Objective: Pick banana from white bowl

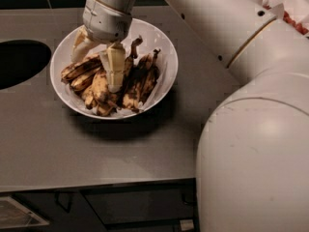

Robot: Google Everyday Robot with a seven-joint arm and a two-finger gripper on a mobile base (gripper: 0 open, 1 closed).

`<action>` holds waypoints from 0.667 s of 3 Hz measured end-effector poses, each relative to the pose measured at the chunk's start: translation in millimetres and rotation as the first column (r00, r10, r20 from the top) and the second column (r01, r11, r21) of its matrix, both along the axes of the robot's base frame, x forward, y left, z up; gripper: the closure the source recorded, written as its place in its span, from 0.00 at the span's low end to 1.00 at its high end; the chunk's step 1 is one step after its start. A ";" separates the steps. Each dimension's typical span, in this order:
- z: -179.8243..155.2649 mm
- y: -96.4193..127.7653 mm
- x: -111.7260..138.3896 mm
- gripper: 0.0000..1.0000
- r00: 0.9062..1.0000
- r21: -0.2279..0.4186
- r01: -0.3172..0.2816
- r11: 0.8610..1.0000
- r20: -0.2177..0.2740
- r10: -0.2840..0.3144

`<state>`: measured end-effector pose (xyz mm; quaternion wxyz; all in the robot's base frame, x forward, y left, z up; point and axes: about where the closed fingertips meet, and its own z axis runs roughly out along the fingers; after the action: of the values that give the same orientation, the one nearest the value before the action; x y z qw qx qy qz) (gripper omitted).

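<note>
Hanging low over the left half of the white bowl (170,57), the pincer (95,72) has its two pale fingers (115,69) spread wide and is clamped on nothing. One finger reaches down among the bananas (137,83); the other sits out by the bowl's far-left rim. The bananas lie heaped in the bowl, brown-spotted and crowded, touching and overlapping one another. The bowl stands on the grey table (96,149), near a dark round opening (19,62) at the left.

The main risk, as I judge it, is the crowding. Closing here could catch two fruits at once, or nip only an edge, so that the banana slips out on the lift. The fruit looks very ripe, so a hard squeeze may crush or split it. The outer finger is near the rim, so pressing down or sideways could tip or push the bowl towards the opening. The bulky arm (231,37) hides part of the table on the right.
</note>
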<state>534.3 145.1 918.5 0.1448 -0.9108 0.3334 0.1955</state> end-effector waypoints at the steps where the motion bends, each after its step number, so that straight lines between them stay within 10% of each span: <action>1: -4.9 3.4 -0.5 0.25 1.000 -0.002 0.004 1.000 -0.028 -0.004; 2: -3.9 0.1 -4.2 0.29 0.999 -0.017 0.029 0.999 -0.044 -0.029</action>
<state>530.0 145.2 914.6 0.1329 -0.9025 0.3513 0.2106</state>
